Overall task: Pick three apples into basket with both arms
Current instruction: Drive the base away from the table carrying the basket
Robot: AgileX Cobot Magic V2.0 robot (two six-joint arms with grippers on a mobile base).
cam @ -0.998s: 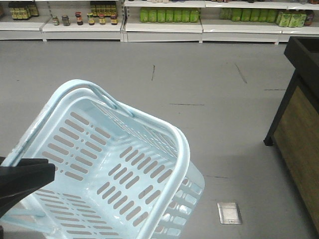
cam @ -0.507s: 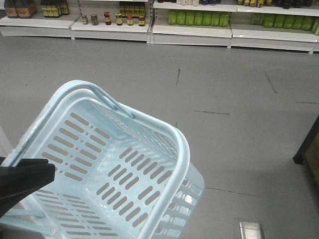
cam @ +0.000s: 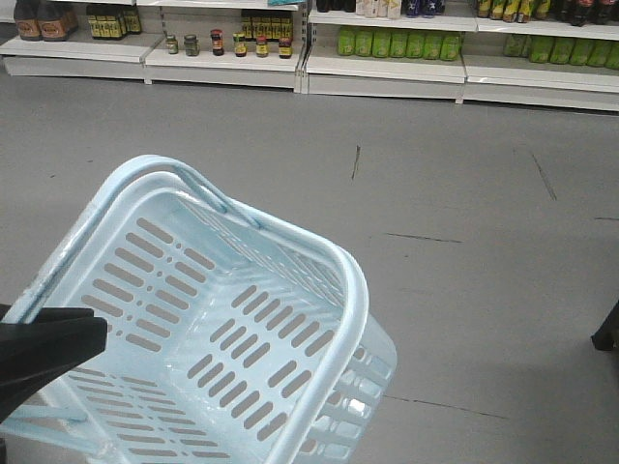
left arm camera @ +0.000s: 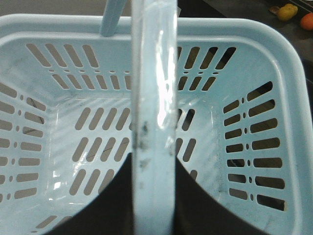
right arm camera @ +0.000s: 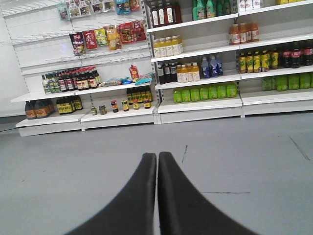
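The pale blue basket [cam: 350, 319] hangs tilted above the grey floor and looks empty inside. In the left wrist view the basket [left arm camera: 288, 63] fills the frame, and my left gripper [left arm camera: 154, 164] is shut on its folding handle [left arm camera: 154, 88], one black finger on each side. In the front view that gripper shows as a black shape [cam: 44, 353] at the lower left. My right gripper [right arm camera: 157, 159] is shut and empty, with its fingers pressed together, pointing over the floor toward the shelves. No apples are in view.
White store shelves with bottles and jars [cam: 232, 43] line the far wall and also show in the right wrist view [right arm camera: 195, 93]. A dark foot of a stand [cam: 607, 336] sits at the right edge. A yellow fruit [left arm camera: 288, 11] and an orange fruit [left arm camera: 307, 20] lie beyond the basket.
The whole view has swung left: the shelves slide to the right and the dark wooden stand leaves the frame. The basket and left gripper keep their place in the view.
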